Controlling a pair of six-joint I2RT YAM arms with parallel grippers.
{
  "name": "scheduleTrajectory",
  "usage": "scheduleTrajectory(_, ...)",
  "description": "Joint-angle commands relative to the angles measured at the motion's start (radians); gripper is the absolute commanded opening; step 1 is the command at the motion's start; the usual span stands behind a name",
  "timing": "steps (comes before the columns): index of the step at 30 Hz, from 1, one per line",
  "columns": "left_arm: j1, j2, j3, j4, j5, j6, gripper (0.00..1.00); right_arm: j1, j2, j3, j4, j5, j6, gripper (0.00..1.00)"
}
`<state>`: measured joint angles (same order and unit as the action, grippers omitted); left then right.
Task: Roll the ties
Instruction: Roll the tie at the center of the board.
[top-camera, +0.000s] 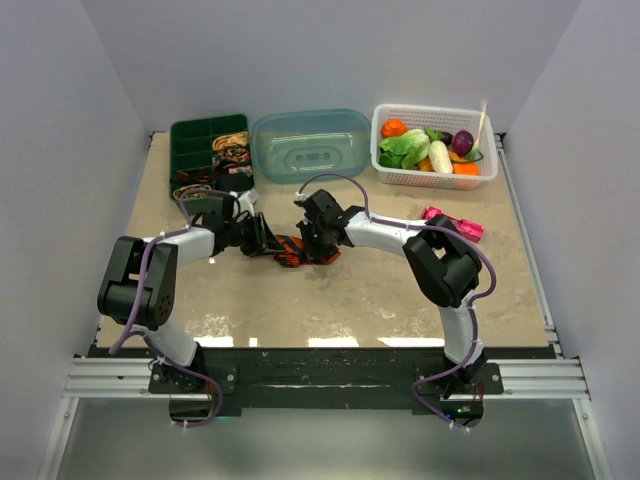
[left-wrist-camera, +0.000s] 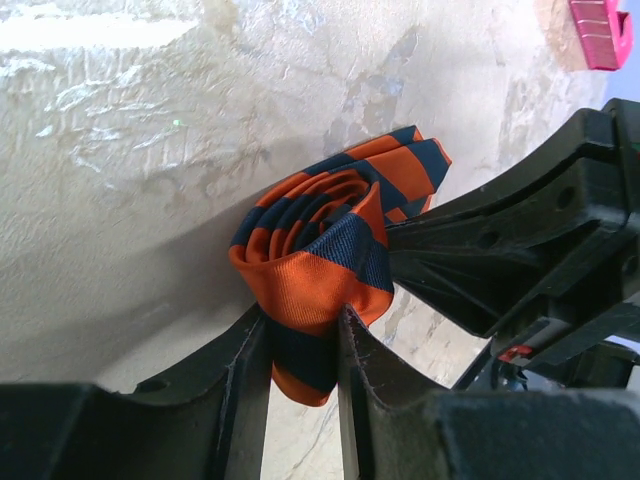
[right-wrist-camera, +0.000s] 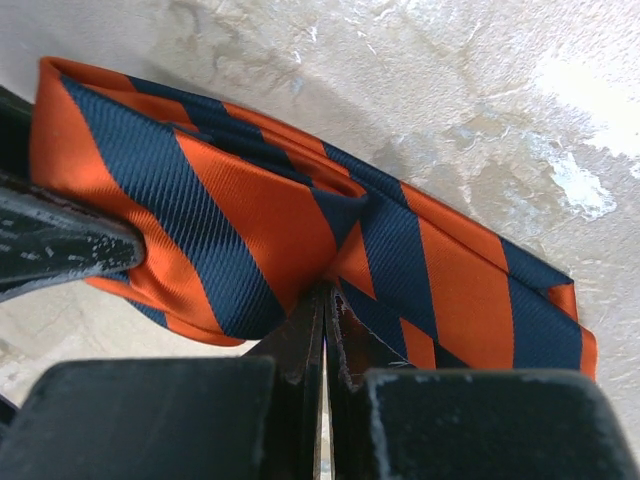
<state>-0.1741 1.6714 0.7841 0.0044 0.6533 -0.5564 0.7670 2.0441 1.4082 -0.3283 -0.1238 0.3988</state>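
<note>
The orange tie (left-wrist-camera: 330, 240) with dark stripes lies mid-table (top-camera: 330, 300), wound into a coil. The left pincer (left-wrist-camera: 303, 345) is clamped on the coil's outer layers, one finger (left-wrist-camera: 245, 380) on each side of the fabric. The right pincer (right-wrist-camera: 325, 320) has its fingers pressed together against the tie's loose flat part (whether any cloth is caught between them cannot be told). A pink gadget (top-camera: 455, 222) lies on the table to the right.
</note>
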Motion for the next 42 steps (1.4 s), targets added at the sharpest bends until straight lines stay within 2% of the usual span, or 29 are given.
scheduleTrajectory(1,-0.042,-0.009,0.084,-0.119,-0.043,0.078,0.33,0.009,0.027,0.057,0.058,-0.043,0.018,0.00)
scheduleTrajectory(8,-0.056,0.013,0.148,-0.210,-0.061,0.118,0.33,0.009,0.060,0.090,0.069,-0.063,0.020,0.00)
scheduleTrajectory(14,-0.084,0.044,0.268,-0.342,-0.124,0.177,0.34,0.008,0.080,0.097,0.081,-0.091,0.025,0.00)
scheduleTrajectory(18,-0.110,0.074,0.346,-0.450,-0.188,0.223,0.34,0.009,0.093,0.104,0.090,-0.114,0.029,0.00)
scheduleTrajectory(27,-0.189,0.080,0.477,-0.575,-0.349,0.257,0.34,0.009,0.105,0.100,0.150,-0.178,0.077,0.00)
scheduleTrajectory(36,-0.246,0.045,0.549,-0.615,-0.422,0.263,0.34,0.009,0.139,0.130,0.195,-0.240,0.127,0.00)
scheduleTrajectory(42,-0.248,0.048,0.535,-0.629,-0.489,0.274,0.34,0.005,0.090,0.127,0.167,-0.237,0.120,0.00)
